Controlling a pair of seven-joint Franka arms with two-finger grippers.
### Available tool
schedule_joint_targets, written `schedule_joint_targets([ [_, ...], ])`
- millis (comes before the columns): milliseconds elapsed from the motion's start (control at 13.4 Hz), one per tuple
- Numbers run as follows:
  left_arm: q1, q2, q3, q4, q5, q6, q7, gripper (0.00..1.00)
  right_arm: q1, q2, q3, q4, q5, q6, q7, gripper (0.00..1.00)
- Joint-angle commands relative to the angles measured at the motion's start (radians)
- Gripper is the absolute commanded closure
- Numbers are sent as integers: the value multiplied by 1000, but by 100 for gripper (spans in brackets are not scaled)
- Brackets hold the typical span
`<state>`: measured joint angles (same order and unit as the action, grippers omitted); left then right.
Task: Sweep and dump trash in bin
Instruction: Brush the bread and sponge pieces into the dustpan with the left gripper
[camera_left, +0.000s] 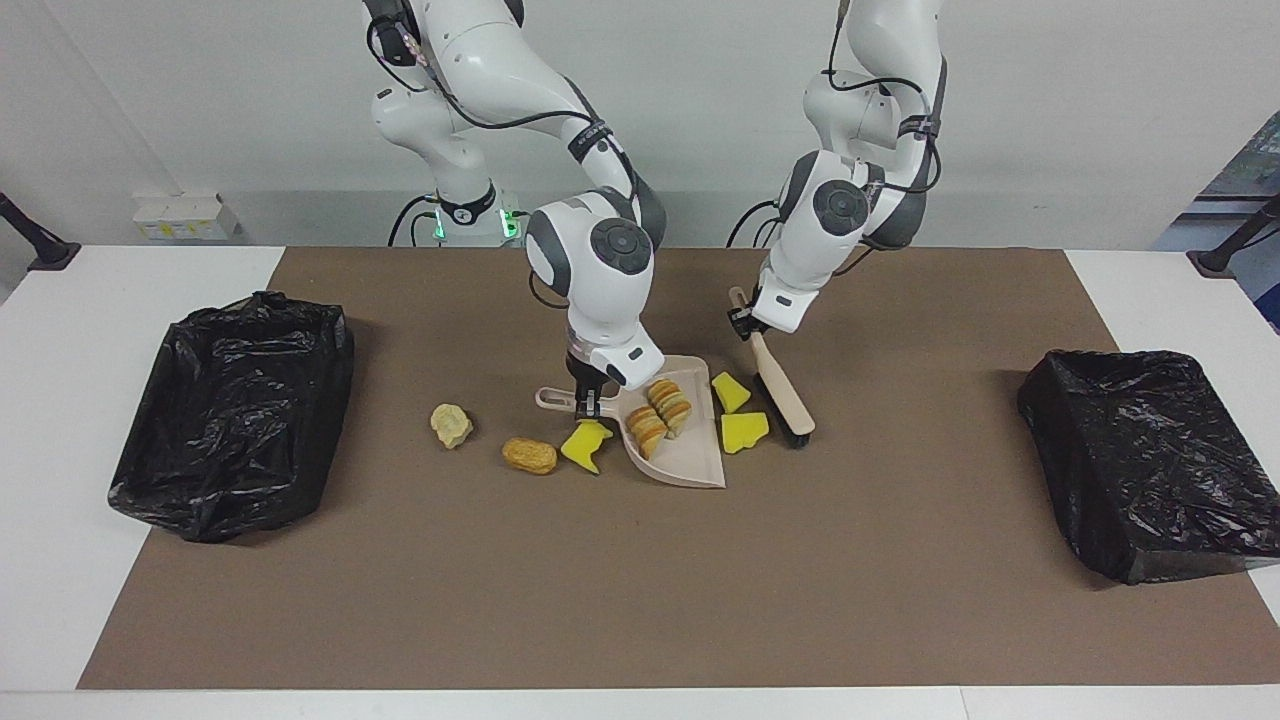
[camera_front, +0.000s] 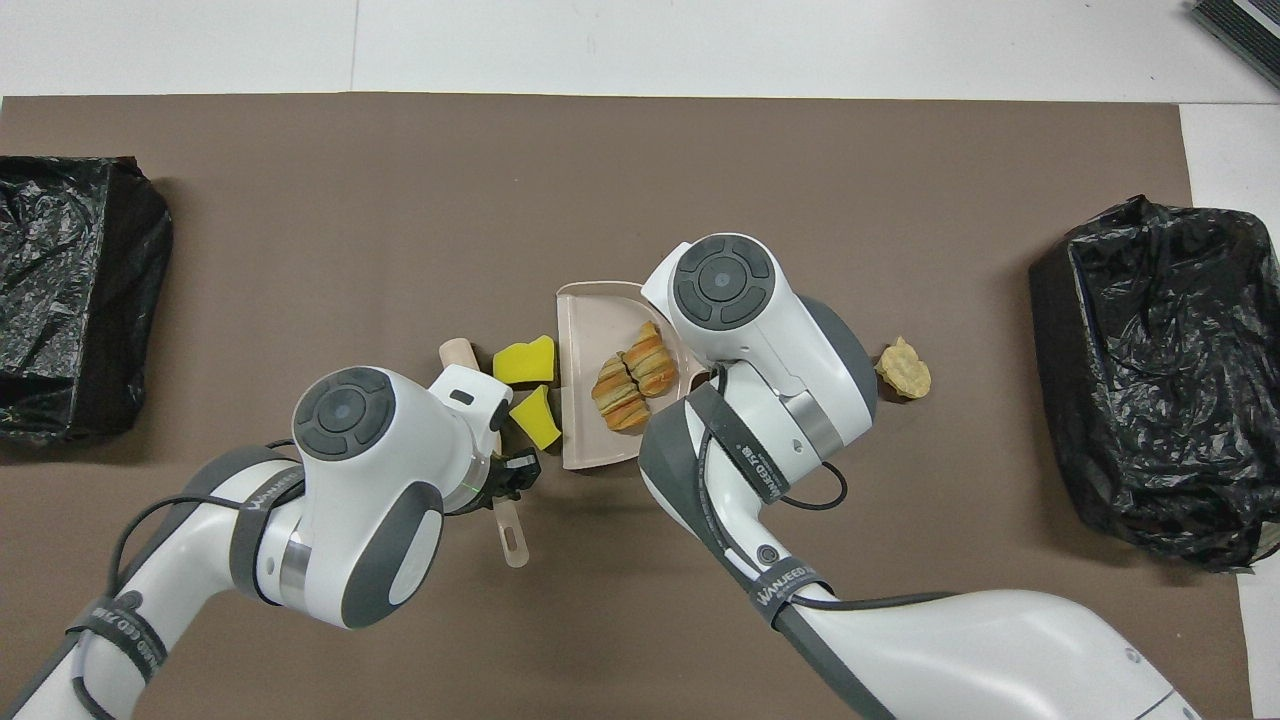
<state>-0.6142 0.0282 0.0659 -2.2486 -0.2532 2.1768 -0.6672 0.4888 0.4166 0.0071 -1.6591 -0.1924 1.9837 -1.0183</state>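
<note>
The beige dustpan (camera_left: 690, 455) lies on the brown mat mid-table with two tan bread pieces (camera_left: 660, 415) in it; they also show in the overhead view (camera_front: 635, 378). My right gripper (camera_left: 588, 398) is shut on the dustpan's handle. Two yellow sponge chunks (camera_left: 731, 391) (camera_left: 745, 432) lie at the pan's mouth. The beige brush (camera_left: 785, 395) touches the mat beside them. My left gripper (camera_left: 745, 322) is shut on the brush handle. A third yellow chunk (camera_left: 586, 445), a golden-brown piece (camera_left: 529, 456) and a pale tan piece (camera_left: 451, 425) lie beside the pan toward the right arm's end.
A black bag-lined bin (camera_left: 235, 410) stands at the right arm's end of the table. Another bin (camera_left: 1150, 460) stands at the left arm's end. The brown mat (camera_left: 640, 580) covers the table's middle, with white table edges around it.
</note>
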Motion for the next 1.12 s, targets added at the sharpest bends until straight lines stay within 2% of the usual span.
schedule_joint_targets([
  [0, -38, 22, 2, 18, 6, 64, 6, 100, -15, -5, 8, -21, -19, 27, -3, 100],
  [223, -82, 79, -8, 66, 0, 69, 9, 100, -15, -6, 8, -21, -19, 30, -2, 100],
  [446, -104, 101, -21, 144, -1, 58, 6, 100, -15, -5, 8, -21, -19, 29, -2, 100],
  [818, -186, 101, -44, 159, -3, 61, -28, 100, -32, -7, 10, -28, -13, 29, -5, 100],
  [1041, -194, 79, -60, 194, -8, 19, -83, 100, -30, -10, 10, -31, -13, 21, -5, 100],
])
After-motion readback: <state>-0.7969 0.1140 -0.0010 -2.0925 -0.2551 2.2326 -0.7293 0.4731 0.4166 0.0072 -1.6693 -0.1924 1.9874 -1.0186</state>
